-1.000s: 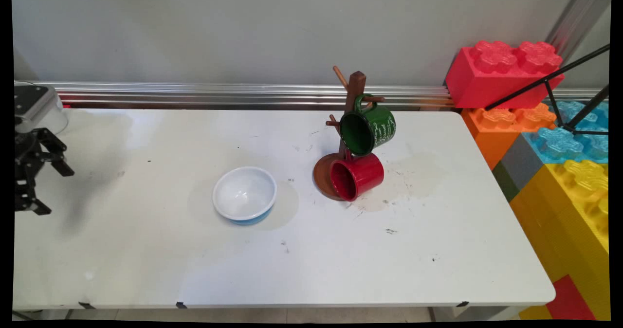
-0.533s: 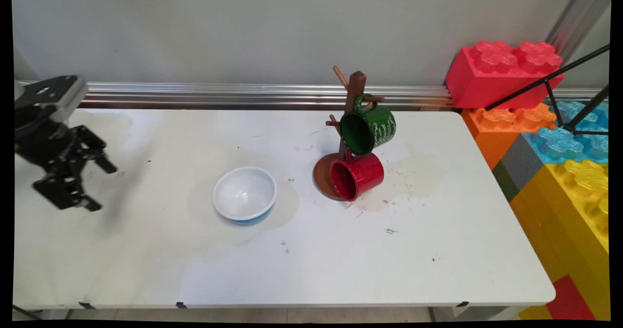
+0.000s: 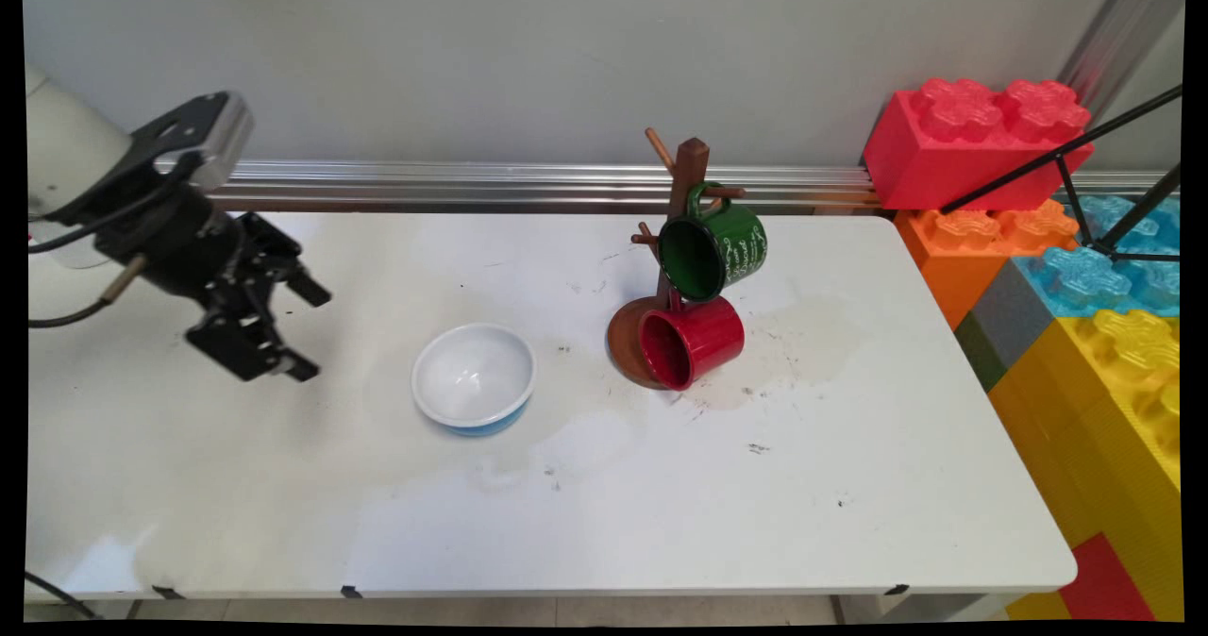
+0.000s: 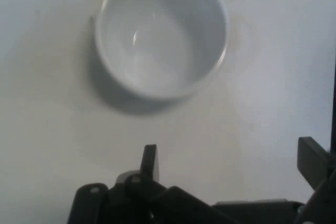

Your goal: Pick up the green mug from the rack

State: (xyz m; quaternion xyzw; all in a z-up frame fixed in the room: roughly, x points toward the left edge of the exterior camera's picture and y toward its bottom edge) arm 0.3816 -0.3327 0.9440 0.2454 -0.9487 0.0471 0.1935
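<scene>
We see the black two-finger gripper (image 3: pixel 311 332) hanging above the left part of the white table (image 3: pixel 283 523), tilted so that it aims toward the right and down at the white bowl (image 3: pixel 474 376). Its fingers are spread wide apart with nothing between them, and in the hand view the two fingertips (image 4: pixel 150 161) stand just left of the middle and near the right edge of the picture's lower half, over bare tabletop. The bowl, white inside with a blue band low on its outer wall, stands upright and empty near the middle of the table, close to the gripper but clear of it; from the hand camera we look down into it (image 4: pixel 163 32) in the upper half of the view. To the right of the bowl, a little apart from it, stands a brown wooden mug tree (image 3: pixel 687 183) on a round base. A green mug (image 3: pixel 713 247) with white lettering hangs by its handle from one of the upper pegs, its mouth turned toward us and to the left. A red mug (image 3: pixel 692 342) sits below it, on its side with its mouth facing us, over the tree's base; we cannot tell whether it hangs from a low peg or rests on the base. Beyond the table's right edge rises a stack of large toy building bricks (image 3: pixel 1038 240) in red, orange, blue and yellow.
</scene>
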